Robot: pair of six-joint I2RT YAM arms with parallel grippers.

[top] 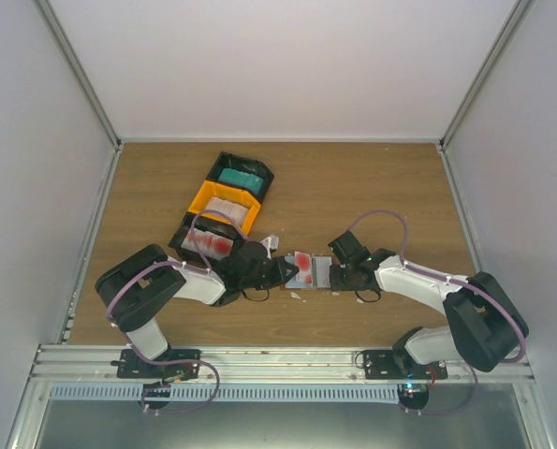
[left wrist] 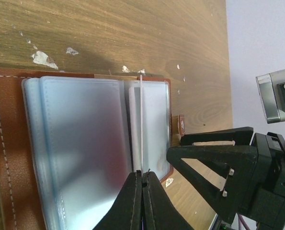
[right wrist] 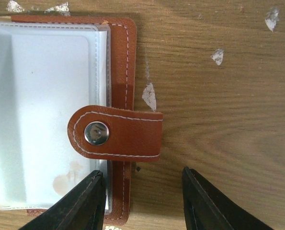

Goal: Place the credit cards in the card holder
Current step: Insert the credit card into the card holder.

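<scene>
Brown wood table [top: 372,187], white walls [top: 259,56] all round, card holder [top: 313,271] open in the middle, my left gripper [left wrist: 142,179] pinching a thin credit card [left wrist: 141,124], my right gripper [right wrist: 142,173] with jaws apart beside it.

Two white-and-black arms with lilac cabling.
The white-shelled, black-jointed left arm [top: 196,281] and the matching right arm [top: 418,279] each had rounded white link covers, bulky glossy black joint housings and a flat black base plate [top: 156,361]. A thin lilac cable [top: 381,217] ran in a loop off each forearm. The matte black left gripper [left wrist: 142,173] had two slim fingers tapering to blunt tips. The black angular right gripper [right wrist: 142,172] had wider, flat-faced fingers [right wrist: 90,201]. Its side showed triangular cut-out ribs, two small silver screws [left wrist: 231,171], and a silver boxy metal block [left wrist: 275,96] with silver screw heads on a black plate.
</scene>
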